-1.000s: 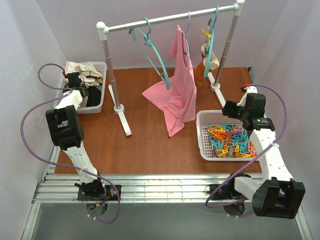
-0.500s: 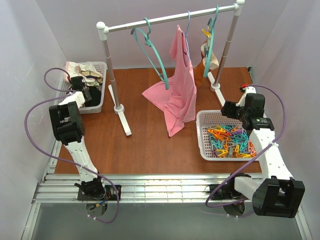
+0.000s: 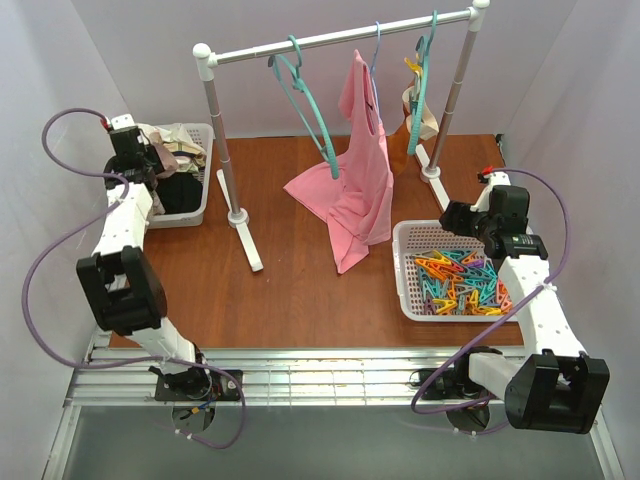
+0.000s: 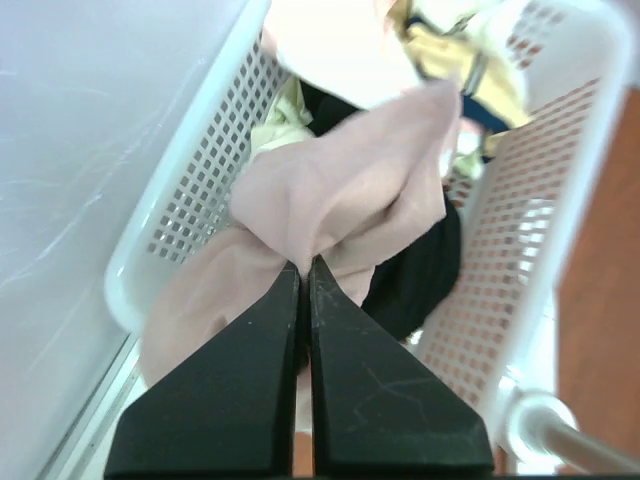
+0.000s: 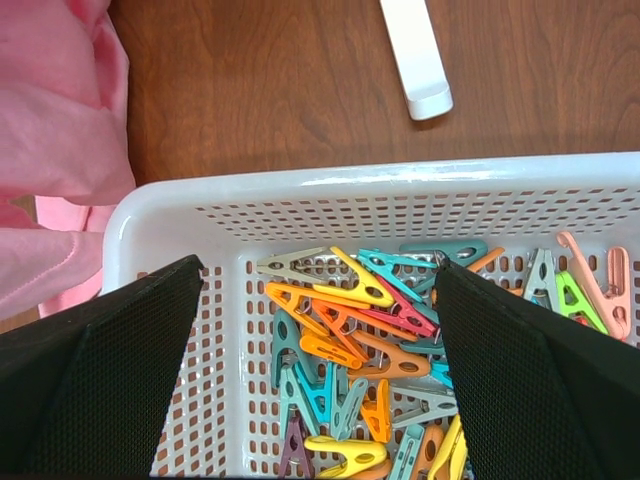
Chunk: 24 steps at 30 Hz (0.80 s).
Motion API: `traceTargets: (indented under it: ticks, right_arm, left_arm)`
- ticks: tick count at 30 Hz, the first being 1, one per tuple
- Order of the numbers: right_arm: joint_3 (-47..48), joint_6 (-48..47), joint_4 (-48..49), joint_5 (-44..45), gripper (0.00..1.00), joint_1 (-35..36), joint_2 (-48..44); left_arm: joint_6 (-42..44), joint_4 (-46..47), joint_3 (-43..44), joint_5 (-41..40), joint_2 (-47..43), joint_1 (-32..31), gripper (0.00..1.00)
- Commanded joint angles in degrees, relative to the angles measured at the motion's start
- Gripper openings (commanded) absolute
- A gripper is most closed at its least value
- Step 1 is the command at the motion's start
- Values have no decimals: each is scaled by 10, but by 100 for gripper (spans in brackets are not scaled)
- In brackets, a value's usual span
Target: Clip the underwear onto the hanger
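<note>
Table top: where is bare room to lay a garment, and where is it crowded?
Bare wood lies in front, between the rack's left foot and the clip basket, and before the laundry basket. Crowded: under the rail, where the pink top drapes onto the table; both baskets are full.

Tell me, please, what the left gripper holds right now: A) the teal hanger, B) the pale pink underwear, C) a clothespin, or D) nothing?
B: in the left wrist view, the left gripper is shut on a fold of the pale pink underwear at the white basket.

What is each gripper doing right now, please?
Left gripper: closed on the underwear.
Right gripper: open, holding nothing, over the clip basket.
</note>
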Motion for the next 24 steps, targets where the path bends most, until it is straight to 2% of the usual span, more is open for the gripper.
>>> traceTargets:
  ticks: [1,5,9,17,21,24]
  right_arm:
    - [20,-8,25,-21,85,1,-22]
    - [20,-8,23,-25,85,12,-34]
    - [24,-10,22,-21,84,39,-46]
    - [30,-22,20,-12,84,90,-53]
    - [34,-21,21,-13,84,103,-51]
    - [40,-22,21,-14,84,113,-47]
  left_arm:
    - [-21,-47,-25,40,-77,3,0]
    - [-64,-72,-57,130,-145,3,0]
    - [-96,-85,-89,180,-203,-10,0]
    - [-121,-156,-72,191,-308,-70,0]
    - [-143,-180,-79,238,-378,-73,0]
    - [-167,-185,-95,311,-407,-75,0]
